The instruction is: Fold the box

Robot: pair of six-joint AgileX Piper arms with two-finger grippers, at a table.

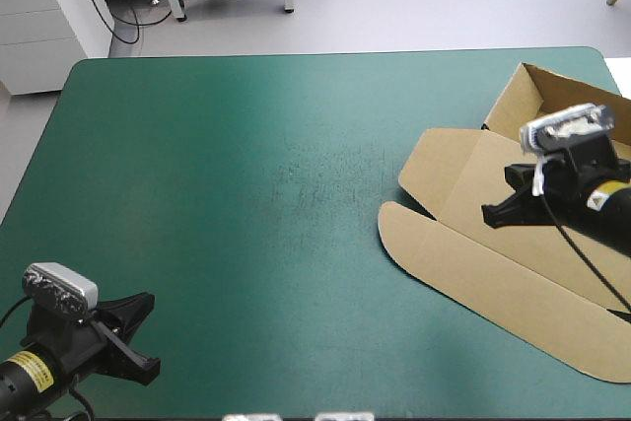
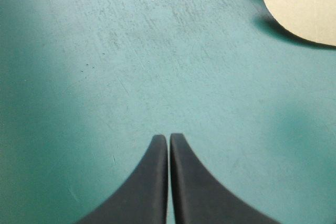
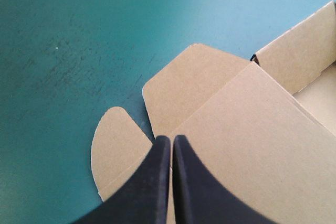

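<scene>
Box (image 1: pixel 493 263) over on the right side of the table (image 1: pixel 246 194), brown board half worked up: its tray end (image 1: pixel 515 96) is at the far right corner with walls standing, and the lid (image 3: pixel 252 129) lies flat, running toward the near right edge. Two flaps stick out from the lid toward the middle of the table and both lie flat on the teal-green cover (image 2: pixel 105 51). One is a rounded flap (image 1: pixel 399 229), and a broader tab (image 1: pixel 439 160) sits just beyond it on the far side. Right gripper (image 3: pixel 171 139) comes in from the right edge and sits over the lid, its black fingers pressed together into one pointed arch with nothing caught between them. The tips are above the board close to where the rounded flap joins on, well clear of it and not touching it. Left gripper (image 2: pixel 168 139) is down at the near left corner, well apart from the box. Its jaws are drawn together the same way and hold nothing, with only bare cover under and ahead of them. The ends of the two flaps just show far off ahead of it, to one side
</scene>
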